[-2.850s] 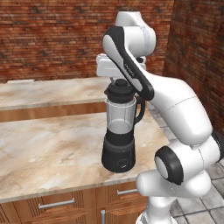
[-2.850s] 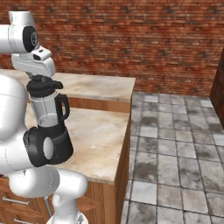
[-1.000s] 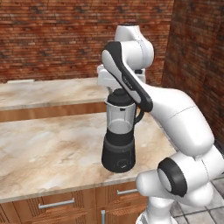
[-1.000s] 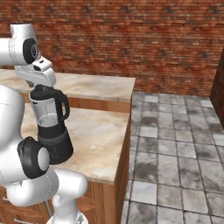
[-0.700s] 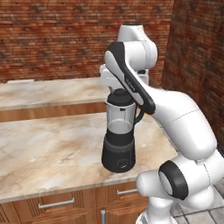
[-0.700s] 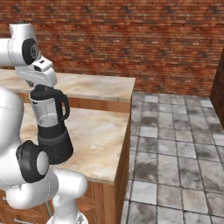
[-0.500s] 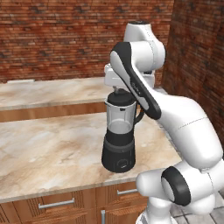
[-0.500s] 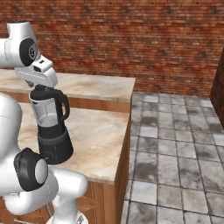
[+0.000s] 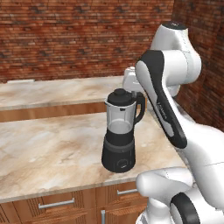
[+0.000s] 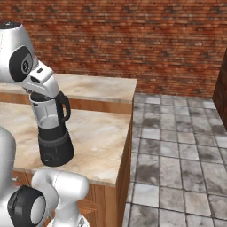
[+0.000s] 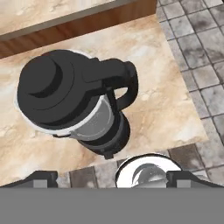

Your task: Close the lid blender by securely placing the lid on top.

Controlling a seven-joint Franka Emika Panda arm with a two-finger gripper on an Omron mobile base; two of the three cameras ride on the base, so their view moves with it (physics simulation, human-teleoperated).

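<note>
Gripper (image 11: 112,177) spread empty at bottom of hand view, above the lid (image 11: 54,89), which already sits on the blender (image 9: 120,131) jar near the counter's front edge; task looks essentially done.

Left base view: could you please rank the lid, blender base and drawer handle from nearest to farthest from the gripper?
1. Lid, atop the jar.
2. Base, on the counter.
3. Drawer handle, lower left, below the countertop.
</note>
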